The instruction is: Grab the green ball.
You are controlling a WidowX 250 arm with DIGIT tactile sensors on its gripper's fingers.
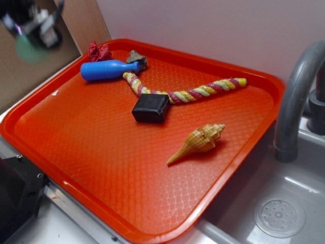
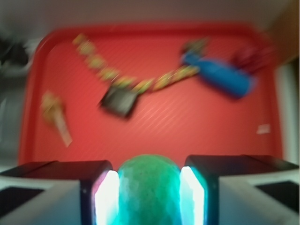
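Nearest the wrist camera, at six o'clock in its view, the small green ball with a faintly dimpled matte surface [image 2: 149,190] was seen wedged between the two black fingers of the gripper [image 2: 149,194], the lit pads [image 2: 107,199] pressed against either side of it — the claw was closed on the ball. The ball was held at its widest part, which was judged a sound grasp, since a round thing squeezed off-centre tends to squirt out. In the exterior view the gripper [image 1: 35,25] was shown blurred at ten o'clock, lifted well above the tray's far left corner, with a pale green smear [image 1: 29,48] beneath it taken to be the ball. The grab was therefore judged done or nearly so.

Below, the red plastic tray with a diamond-textured floor [image 1: 91,168] was seen with the remaining things lying on it. Near its middle a small black box [image 1: 151,108] was touched by the twisted yellow, red and green rope [image 1: 195,93], which ran toward two o'clock. A tan spiral seashell [image 1: 199,142] lay apart at four o'clock. Farther off, at eleven o'clock, a blue plastic bottle-shaped toy [image 1: 107,70] lay on its side, with a crumpled red scrap [image 1: 99,51] and a grey-brown stone-like lump [image 1: 137,58] just beside it. Past the tray's right edge, a grey curved faucet [image 1: 297,96] rose above a grey sink [image 1: 284,203].
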